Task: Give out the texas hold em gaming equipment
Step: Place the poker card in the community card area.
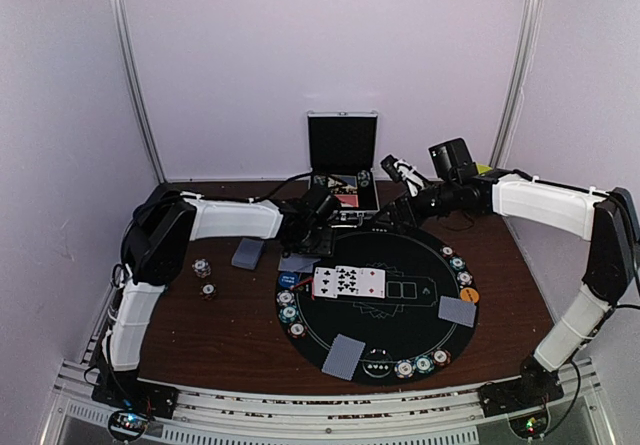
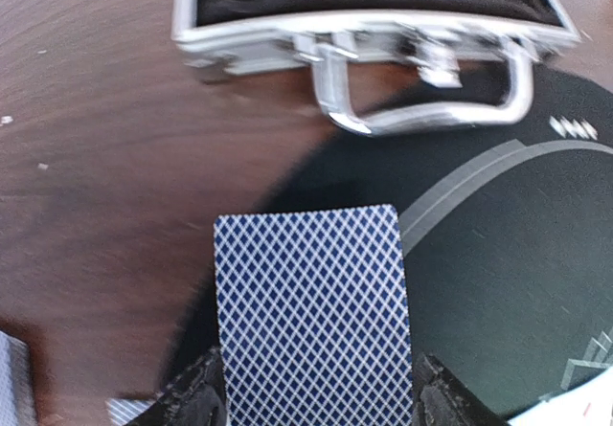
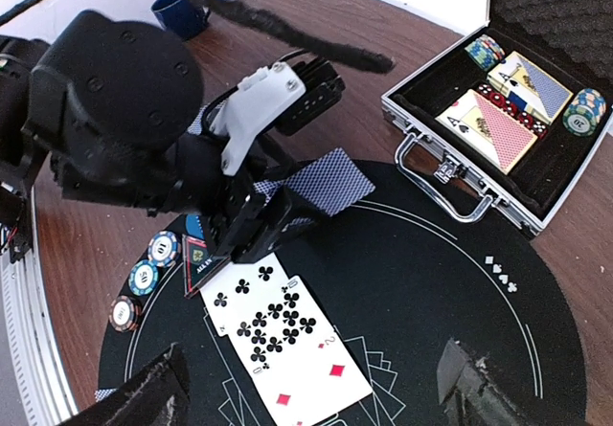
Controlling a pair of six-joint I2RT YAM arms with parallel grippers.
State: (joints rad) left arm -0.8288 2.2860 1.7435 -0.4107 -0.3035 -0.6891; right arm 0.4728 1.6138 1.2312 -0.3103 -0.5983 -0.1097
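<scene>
The left claw (image 2: 311, 402) is gripping a face-down card (image 2: 311, 302) by its side edges, holding it low over the mat's (image 2: 498, 254) rim beside the case (image 2: 364, 24) (probably a player's spot for dealing). The right claw (image 3: 306, 388) is hanging released and empty above the mat, out of the way.

The mat (image 1: 400, 255) is black with thin white line markings, on a dark brown wood-grain tabletop (image 1: 240, 335). On the mat, the face-up cards (image 3: 278, 325) are white with black clubs and red diamonds. The back-up card (image 2: 311, 316) at its edge has a navy diamond lattice. Chips (image 3: 144, 276) on its rim are striped teal, white and red, and a button (image 1: 470, 294) there is orange. Beyond the mat, the case (image 2: 249, 29) is silver with black lining.
</scene>
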